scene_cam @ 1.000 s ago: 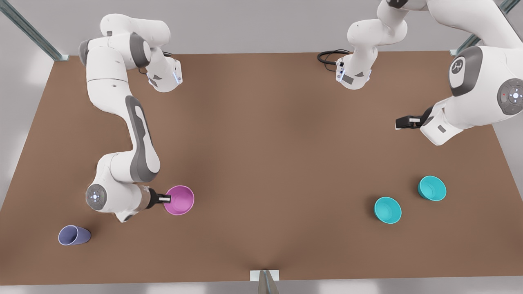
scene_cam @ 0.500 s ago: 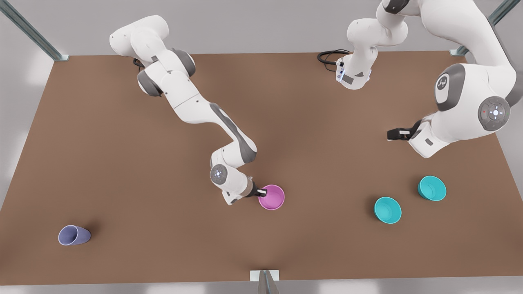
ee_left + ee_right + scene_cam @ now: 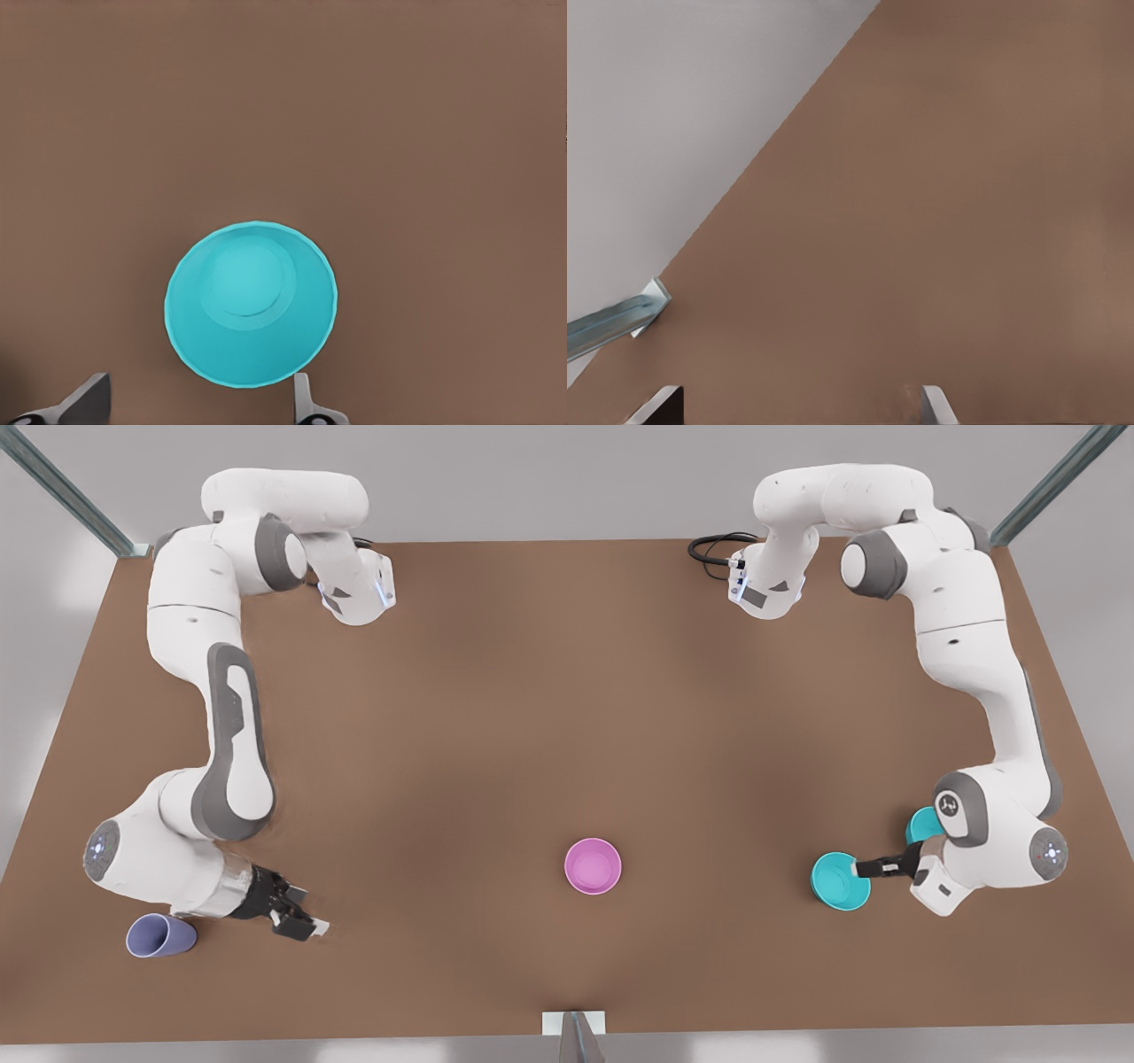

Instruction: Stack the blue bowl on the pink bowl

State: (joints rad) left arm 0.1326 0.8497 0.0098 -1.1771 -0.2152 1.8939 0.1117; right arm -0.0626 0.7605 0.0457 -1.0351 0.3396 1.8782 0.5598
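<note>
While its fingers (image 3: 303,400) stand spread with one tip at the near rim of the blue bowl (image 3: 839,880), the left gripper (image 3: 873,866) at the front view's lower right has not closed on anything. A second teal bowl (image 3: 921,824) sits half hidden behind that arm's wrist. Low and centre on the brown table (image 3: 567,691), the pink bowl (image 3: 593,865) stands alone, well apart. At the lower left, the right gripper (image 3: 297,923) waits open beside a lavender cup (image 3: 159,935). Grasp, carry and stacking all seem left to do.

Pink bowl (image 3: 593,865) sits between cup (image 3: 159,936) and blue bowl (image 3: 839,880).
</note>
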